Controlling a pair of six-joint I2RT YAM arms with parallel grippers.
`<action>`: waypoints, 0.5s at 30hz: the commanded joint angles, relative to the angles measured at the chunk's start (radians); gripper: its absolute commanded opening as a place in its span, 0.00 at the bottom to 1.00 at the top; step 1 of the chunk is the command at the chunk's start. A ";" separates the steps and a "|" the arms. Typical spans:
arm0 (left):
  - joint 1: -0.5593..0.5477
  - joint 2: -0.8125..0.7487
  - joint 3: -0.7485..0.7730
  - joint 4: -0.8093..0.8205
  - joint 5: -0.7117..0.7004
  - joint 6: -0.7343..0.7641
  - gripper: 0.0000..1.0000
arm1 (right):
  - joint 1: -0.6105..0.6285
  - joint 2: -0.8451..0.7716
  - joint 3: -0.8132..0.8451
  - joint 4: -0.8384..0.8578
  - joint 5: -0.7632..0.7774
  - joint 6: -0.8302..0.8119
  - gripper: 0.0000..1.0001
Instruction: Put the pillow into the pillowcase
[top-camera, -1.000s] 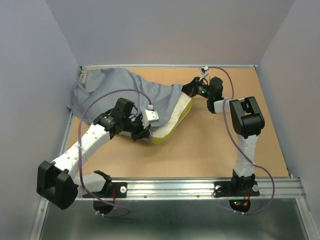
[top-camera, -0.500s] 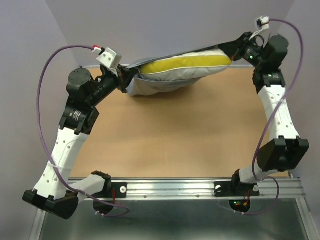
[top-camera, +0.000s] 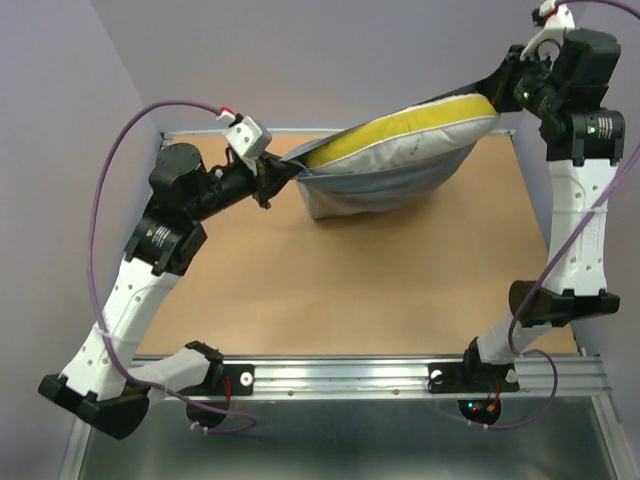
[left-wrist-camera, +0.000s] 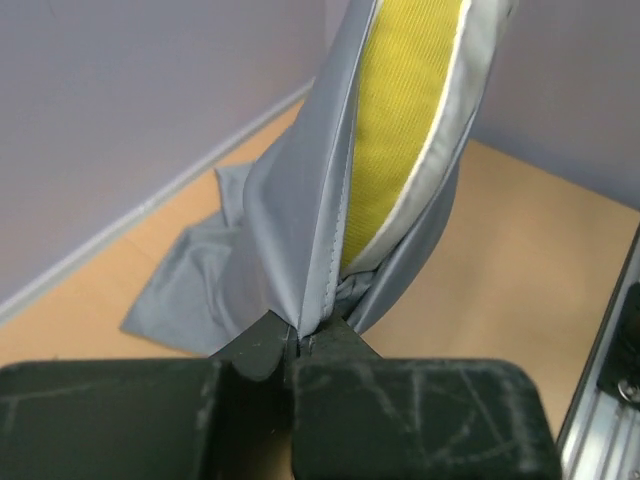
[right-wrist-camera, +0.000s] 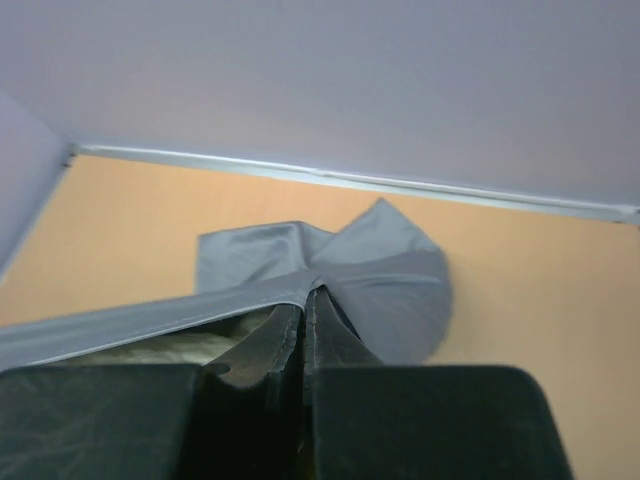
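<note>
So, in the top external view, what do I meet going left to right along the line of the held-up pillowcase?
left gripper → pillowcase → right gripper. The pillow lies within the pillowcase's span, so it is left out of the order.

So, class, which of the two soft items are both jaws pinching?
The grey pillowcase: both jaws clamp its rim, while the yellow-banded pillow sits inside, ungripped.
</note>
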 joint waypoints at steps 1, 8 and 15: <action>0.003 -0.095 0.075 0.007 0.165 0.042 0.00 | -0.002 -0.101 -0.040 -0.163 0.369 -0.319 0.00; -0.012 -0.127 -0.217 -0.051 0.274 -0.220 0.00 | -0.005 -0.218 -0.131 -0.370 0.598 -0.433 0.01; -0.012 -0.101 -0.170 0.092 0.294 -0.640 0.00 | -0.005 -0.239 -0.163 -0.504 0.856 -0.566 0.01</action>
